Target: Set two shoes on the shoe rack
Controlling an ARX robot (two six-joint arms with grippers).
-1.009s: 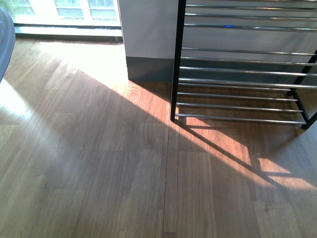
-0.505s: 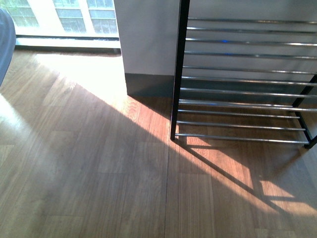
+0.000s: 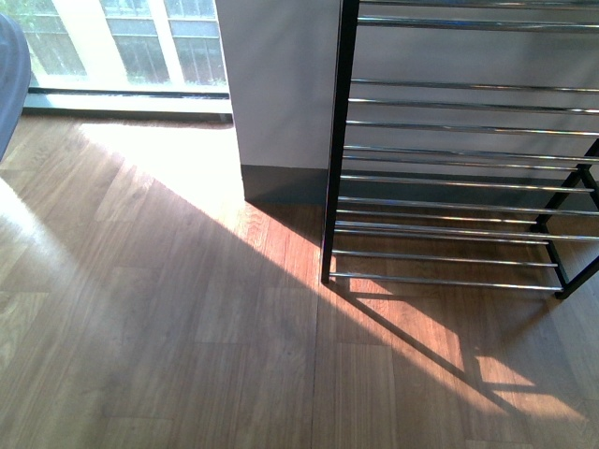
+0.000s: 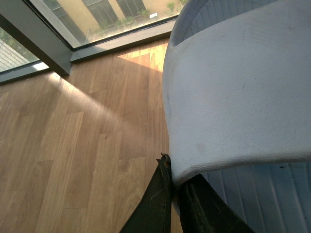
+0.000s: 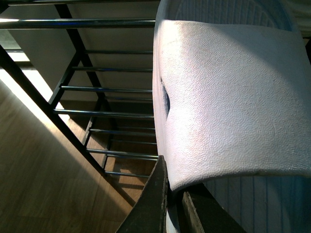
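Observation:
In the front view the shoe rack point(image 3: 449, 187), black uprights with chrome rods, stands on the floor at the right against the wall; neither arm shows there. In the left wrist view my left gripper point(image 4: 174, 187) is shut on the edge of a pale blue slide point(image 4: 238, 92), held over the wooden floor near the window. In the right wrist view my right gripper point(image 5: 172, 194) is shut on the strap edge of another pale blue slide point(image 5: 228, 102), hanging close in front of the shoe rack point(image 5: 107, 87). At the front view's left edge a pale blue curved shape point(image 3: 9, 75) shows. No grey sneakers are in view.
A white wall corner with a dark skirting point(image 3: 281, 94) juts out just left of the rack. A floor-level window point(image 3: 122, 47) runs along the back left. Sunlit and shadowed wooden floor point(image 3: 168, 318) fills the foreground.
The front view has shifted: the rack and the wall corner now sit lower in the picture than one second ago, and more of the window shows.

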